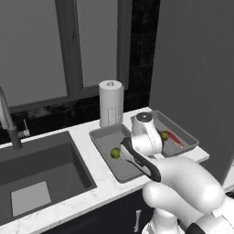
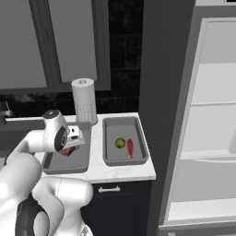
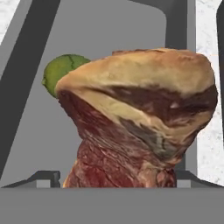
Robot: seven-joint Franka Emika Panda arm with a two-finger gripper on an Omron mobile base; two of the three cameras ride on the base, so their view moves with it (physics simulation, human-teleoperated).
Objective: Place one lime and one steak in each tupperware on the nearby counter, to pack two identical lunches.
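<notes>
Two grey tupperware trays sit side by side on the white counter (image 1: 101, 183). In the right tupperware (image 2: 139, 159) lie a green lime (image 2: 120, 143) and a red steak (image 2: 130, 148). The left tupperware (image 2: 54, 167) holds a lime (image 1: 115, 153). Just above it my gripper (image 2: 73, 143) is shut on a second steak (image 2: 69, 150). In the hand view this steak (image 3: 140, 113) stands upright and close between the finger tips, with the lime (image 3: 59, 72) behind it on the tray floor (image 3: 35, 144).
A paper towel roll (image 1: 111, 103) stands behind the trays against the dark wall. The sunken grey sink (image 1: 36, 173) and its faucet (image 1: 9, 123) lie to the left. A tall open fridge (image 2: 212, 138) stands at the counter's right end.
</notes>
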